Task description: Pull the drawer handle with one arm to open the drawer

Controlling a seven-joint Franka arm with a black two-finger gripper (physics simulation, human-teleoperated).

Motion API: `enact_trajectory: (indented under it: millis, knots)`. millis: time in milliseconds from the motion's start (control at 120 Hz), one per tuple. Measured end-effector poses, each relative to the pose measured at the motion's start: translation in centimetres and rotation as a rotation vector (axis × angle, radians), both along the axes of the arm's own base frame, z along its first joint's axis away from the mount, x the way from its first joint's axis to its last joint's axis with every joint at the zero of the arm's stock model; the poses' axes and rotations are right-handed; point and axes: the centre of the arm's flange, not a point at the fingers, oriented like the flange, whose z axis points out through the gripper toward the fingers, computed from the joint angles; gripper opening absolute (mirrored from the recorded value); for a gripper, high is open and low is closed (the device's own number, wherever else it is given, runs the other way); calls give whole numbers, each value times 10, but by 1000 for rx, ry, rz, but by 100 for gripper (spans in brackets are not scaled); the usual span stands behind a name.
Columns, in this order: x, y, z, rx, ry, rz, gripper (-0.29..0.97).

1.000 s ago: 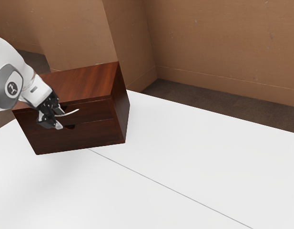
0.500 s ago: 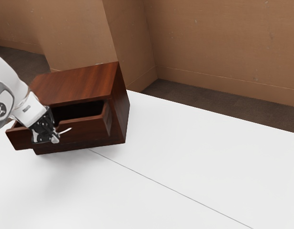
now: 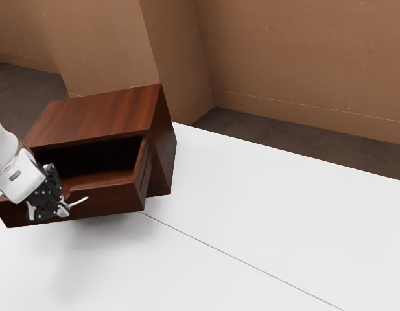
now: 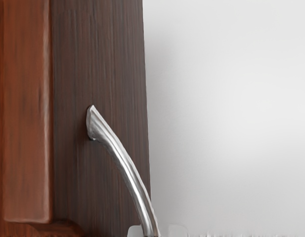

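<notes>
A dark wooden cabinet [image 3: 102, 116] stands on the white table [image 3: 264, 220] at the exterior view's left. Its drawer [image 3: 102, 191] is pulled well out toward the exterior view's lower left, with the dark cavity showing above it. A curved silver handle [image 3: 75, 201] sits on the drawer front [image 4: 98, 74]. My black gripper [image 3: 54, 206] is shut on the handle's end nearest the arm. In the wrist view the handle [image 4: 120, 163] arcs away from the drawer front down toward my hand.
White tabletop stretches to the exterior view's right and front, crossed by a thin seam line [image 3: 238, 259]. Brown walls [image 3: 303, 52] and a dark floor strip [image 3: 284, 133] lie behind the table.
My gripper has moved toward the exterior view's lower left with the handle, and the drawer has slid from shut to far out of the cabinet.
</notes>
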Motion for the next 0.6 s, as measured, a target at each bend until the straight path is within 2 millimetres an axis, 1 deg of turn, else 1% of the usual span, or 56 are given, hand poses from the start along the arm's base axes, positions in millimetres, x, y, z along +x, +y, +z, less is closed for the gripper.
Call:
enact_trajectory:
  millis: [92, 133, 275, 383, 458, 517, 600]
  knots:
    - [-7, -4, -1, 0, -3, 7, -9]
    - [-11, -6, -2, -1, -4, 8, -6]
    - [-17, -10, -1, -1, -8, 13, -10]
    - [-18, -10, 1, 0, -7, 18, -8]
    - [-18, -9, 5, 6, -10, 22, -13]
    - [-20, -4, 11, 18, -16, 32, -11]
    - [-21, -2, 16, 27, -17, 38, -4]
